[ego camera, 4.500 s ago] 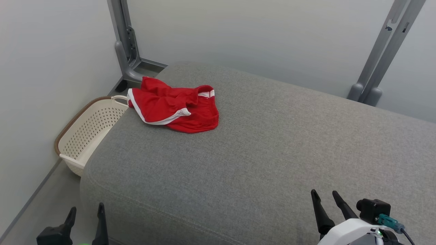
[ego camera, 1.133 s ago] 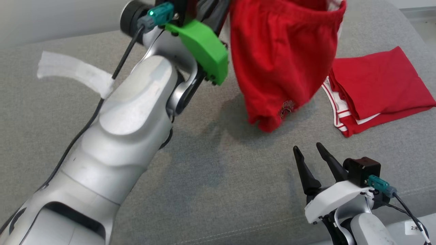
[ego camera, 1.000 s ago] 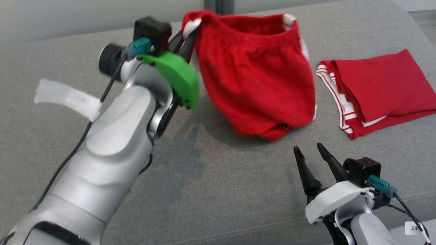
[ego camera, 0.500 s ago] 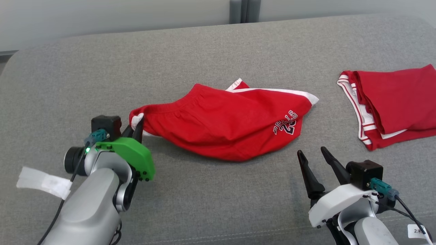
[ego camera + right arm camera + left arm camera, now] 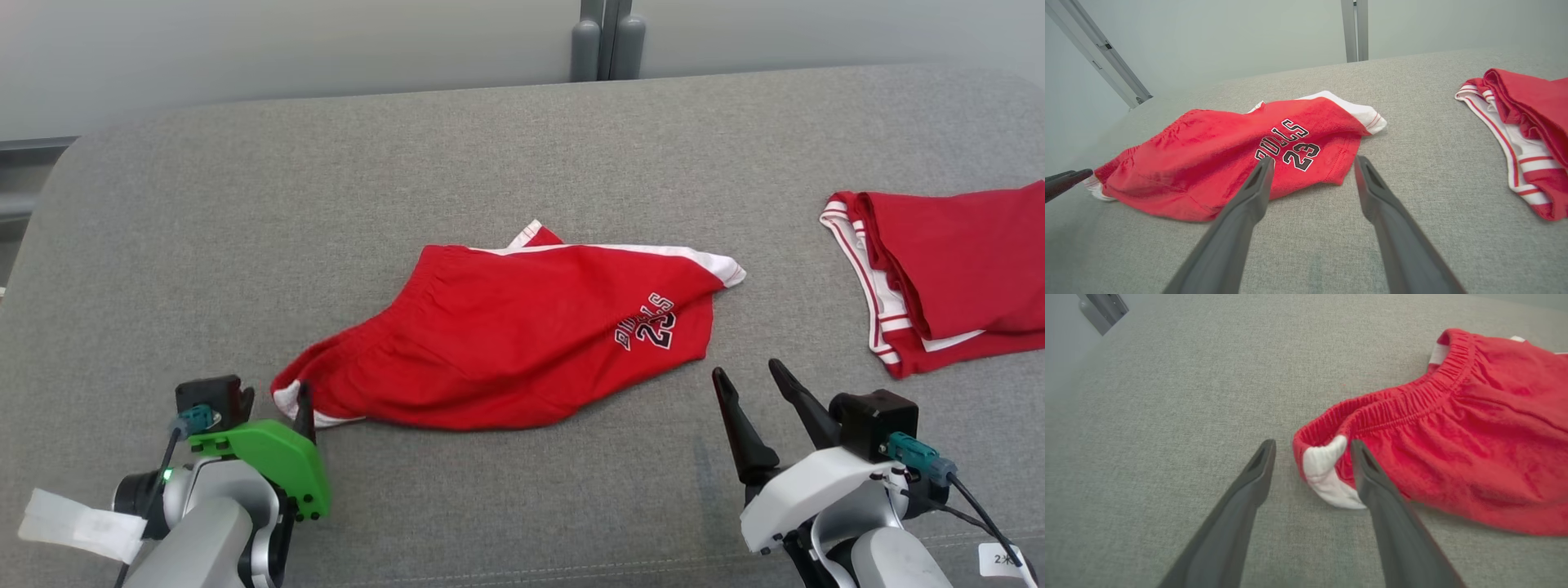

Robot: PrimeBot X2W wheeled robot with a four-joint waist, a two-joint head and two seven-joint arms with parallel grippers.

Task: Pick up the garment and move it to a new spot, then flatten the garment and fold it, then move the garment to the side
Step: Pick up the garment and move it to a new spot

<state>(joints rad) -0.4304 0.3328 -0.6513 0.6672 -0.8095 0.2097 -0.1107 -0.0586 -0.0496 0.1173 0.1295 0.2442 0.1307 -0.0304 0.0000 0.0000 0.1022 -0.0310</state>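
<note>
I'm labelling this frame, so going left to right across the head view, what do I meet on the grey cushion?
left gripper → red shorts → right gripper → folded red garment

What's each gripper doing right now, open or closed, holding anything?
Left gripper: open, straddling a white corner of the red shorts, not clamped.
Right gripper: open, empty.
</note>
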